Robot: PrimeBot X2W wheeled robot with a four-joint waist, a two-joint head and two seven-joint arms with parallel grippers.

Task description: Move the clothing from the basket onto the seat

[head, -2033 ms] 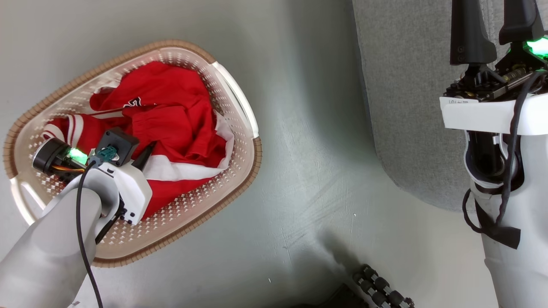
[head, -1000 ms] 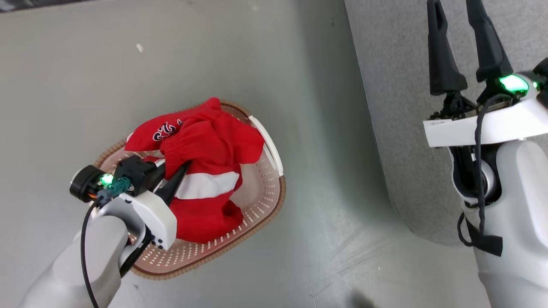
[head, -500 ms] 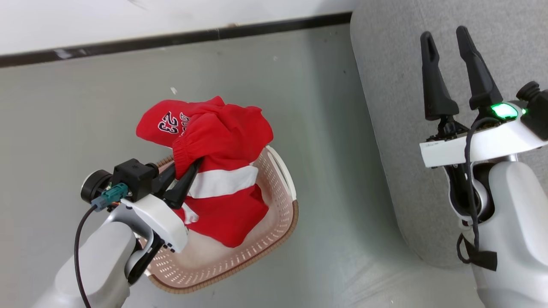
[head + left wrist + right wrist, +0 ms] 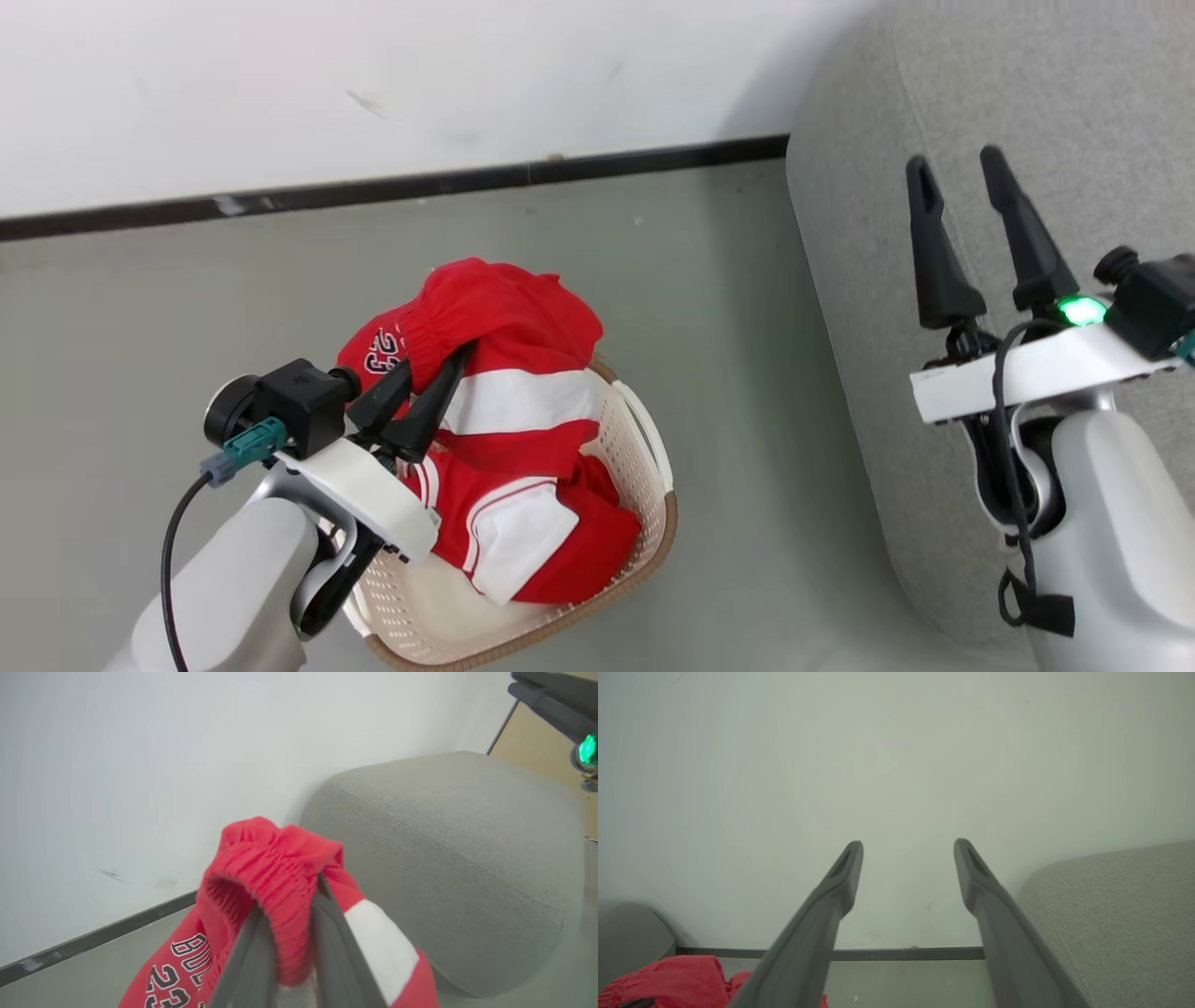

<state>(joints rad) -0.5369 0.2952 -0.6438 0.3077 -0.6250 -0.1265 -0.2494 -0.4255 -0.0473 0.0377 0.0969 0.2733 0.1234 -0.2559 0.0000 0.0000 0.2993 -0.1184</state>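
My left gripper (image 4: pixel 437 359) is shut on the elastic waistband of the red clothing (image 4: pixel 504 317), holding it up above the basket (image 4: pixel 644 448). In the left wrist view the fingers (image 4: pixel 334 938) pinch that gathered red band (image 4: pixel 275 872), with the number print hanging below. A red and white part of the clothing (image 4: pixel 523 532) hangs down into the cream basket. The grey seat (image 4: pixel 1027 112) rises to the right, also the seat (image 4: pixel 458 844) ahead in the left wrist view. Over the seat's edge my right gripper (image 4: pixel 952 168) stands open and empty, its fingers (image 4: pixel 840 872) spread wide.
A white wall (image 4: pixel 373 84) with a dark skirting strip (image 4: pixel 467 182) runs behind the basket. Grey floor (image 4: pixel 738 392) lies between basket and seat. The wall (image 4: pixel 896 765) faces the right wrist view, with a bit of red cloth (image 4: pixel 668 982) at its lower left.
The head camera has tilted up, bringing the wall into view. My left gripper has risen with the clothing, which now hangs higher out of the basket. The right gripper stays open.
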